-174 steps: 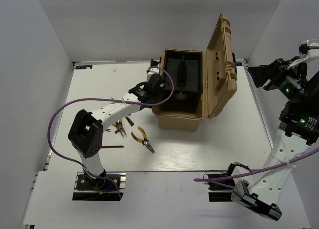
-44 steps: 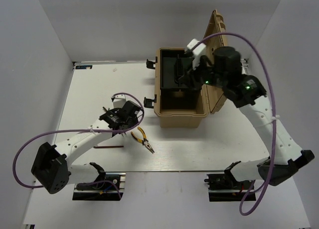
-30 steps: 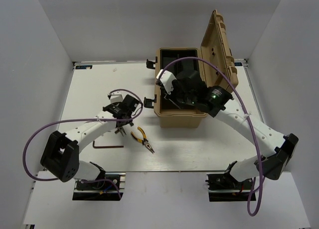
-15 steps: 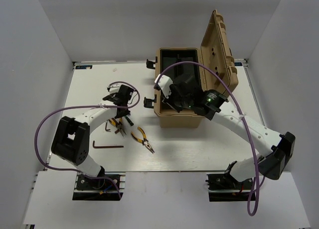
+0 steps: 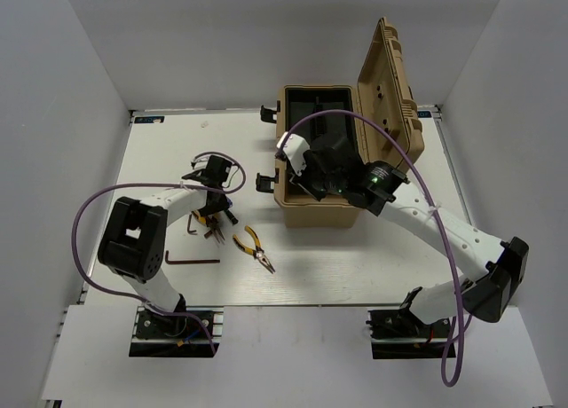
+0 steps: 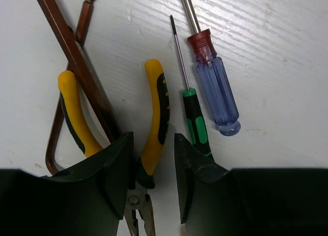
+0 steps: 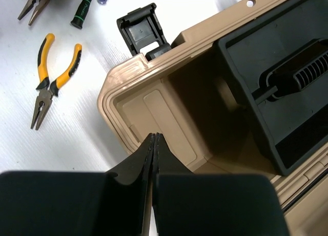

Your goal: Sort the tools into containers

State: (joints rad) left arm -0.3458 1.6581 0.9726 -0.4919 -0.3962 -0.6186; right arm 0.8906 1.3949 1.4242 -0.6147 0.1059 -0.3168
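The left end effector (image 6: 152, 159) hangs open astride just one handle of the pliers (image 6: 156, 113) on the tabletop (image 6: 287, 51), so closing may let them pivot and slip, dragging the hex key (image 6: 77, 61) beside them.

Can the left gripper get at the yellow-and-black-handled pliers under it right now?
Probably yes: the open left gripper straddles one handle of the yellow-and-black-handled pliers. The rusty brown L-shaped hex key lies beside the other handle; the green-and-black-handled screwdriver lies close beside one finger, which might nudge it.
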